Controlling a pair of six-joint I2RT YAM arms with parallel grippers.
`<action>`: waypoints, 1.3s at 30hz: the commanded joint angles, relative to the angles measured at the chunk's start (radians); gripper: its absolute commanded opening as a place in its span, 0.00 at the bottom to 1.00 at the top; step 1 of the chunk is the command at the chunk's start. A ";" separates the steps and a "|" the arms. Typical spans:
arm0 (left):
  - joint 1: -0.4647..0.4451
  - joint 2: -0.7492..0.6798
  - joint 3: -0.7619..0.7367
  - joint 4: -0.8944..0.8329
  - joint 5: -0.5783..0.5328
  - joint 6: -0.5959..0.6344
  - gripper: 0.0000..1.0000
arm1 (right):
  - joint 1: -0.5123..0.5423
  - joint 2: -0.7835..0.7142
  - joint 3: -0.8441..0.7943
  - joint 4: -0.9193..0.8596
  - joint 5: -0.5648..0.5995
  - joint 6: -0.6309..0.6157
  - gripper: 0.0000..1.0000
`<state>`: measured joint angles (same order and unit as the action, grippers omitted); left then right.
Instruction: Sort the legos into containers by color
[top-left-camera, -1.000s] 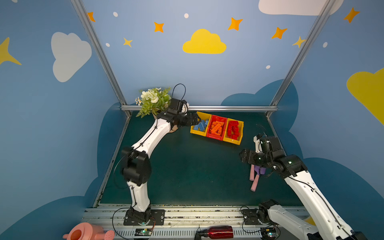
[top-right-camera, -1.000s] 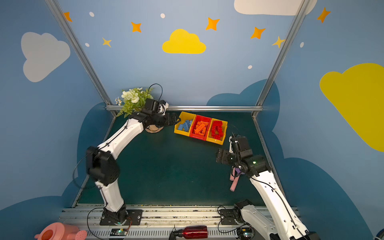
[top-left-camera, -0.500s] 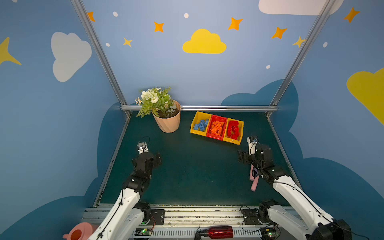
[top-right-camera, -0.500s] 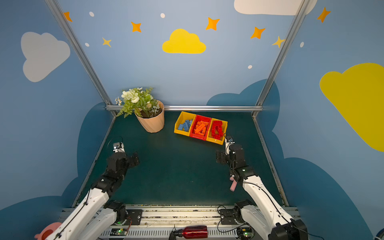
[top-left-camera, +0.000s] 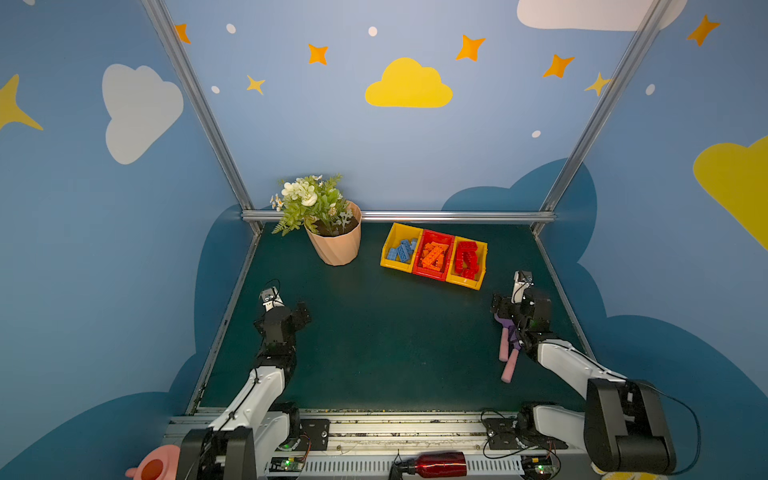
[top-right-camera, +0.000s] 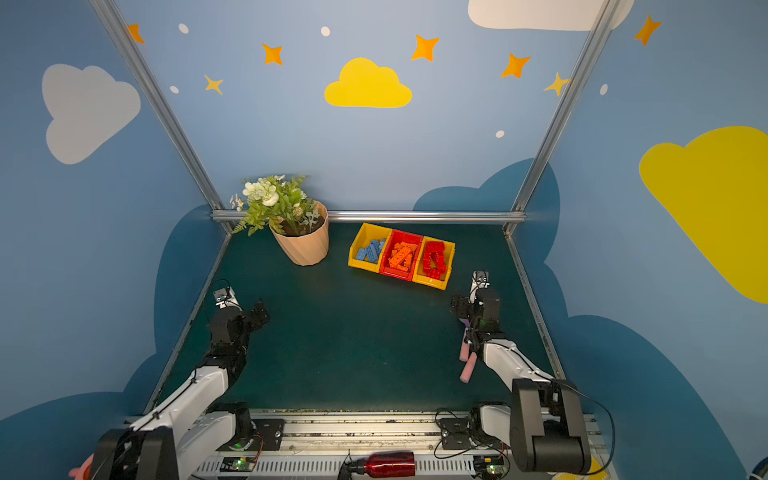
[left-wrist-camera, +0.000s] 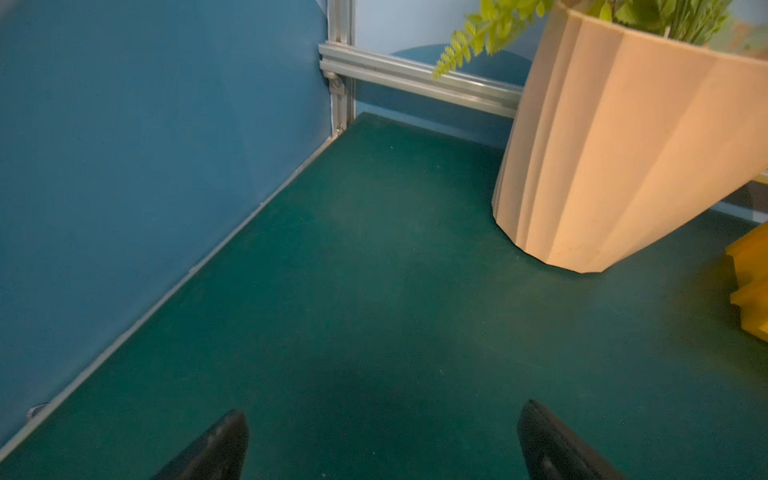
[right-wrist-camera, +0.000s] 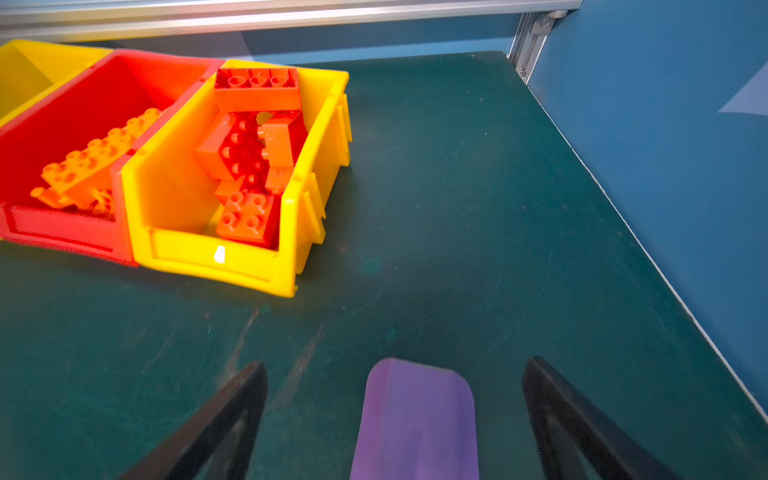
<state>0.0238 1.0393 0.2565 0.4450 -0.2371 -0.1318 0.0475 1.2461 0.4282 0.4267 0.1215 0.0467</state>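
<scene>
The containers stand in a row at the back right in both top views. Blue legos (top-left-camera: 400, 249) lie in the left yellow bin (top-left-camera: 388, 243), orange legos (top-left-camera: 434, 254) in the red bin (right-wrist-camera: 62, 232), and red legos (right-wrist-camera: 249, 158) in the right yellow bin (right-wrist-camera: 208, 253). No lego shows on the mat. My left gripper (top-left-camera: 301, 312) (left-wrist-camera: 382, 411) hangs open over bare mat at the near left. At the right side my right gripper (top-left-camera: 498, 305) (right-wrist-camera: 397, 361) is open, with a purple garden tool (right-wrist-camera: 415, 419) lying untouched between its spread fingers.
A peach flower pot (top-left-camera: 336, 245) (left-wrist-camera: 623, 145) with a plant stands at the back left. Two purple garden tools with pink handles lie by the right arm. The side walls run close to both grippers. A pink watering can (top-left-camera: 151, 465) and a red bottle (top-left-camera: 436, 459) sit off the front edge.
My left arm has drawn back from beside the bins at the back to the near left. The right arm has kept its gripper in about the same place. Both grippers stay open.
</scene>
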 joint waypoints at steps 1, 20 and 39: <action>0.010 0.098 0.005 0.206 0.062 -0.005 1.00 | -0.019 0.056 -0.014 0.153 -0.063 0.000 0.94; 0.011 0.476 0.165 0.283 0.174 0.048 1.00 | -0.043 0.259 -0.014 0.337 -0.221 -0.058 0.96; -0.004 0.475 0.168 0.278 0.156 0.067 1.00 | -0.039 0.264 -0.013 0.346 -0.215 -0.059 0.95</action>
<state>0.0212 1.5333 0.4103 0.7345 -0.0742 -0.0814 0.0036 1.5280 0.3943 0.7853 -0.0902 -0.0051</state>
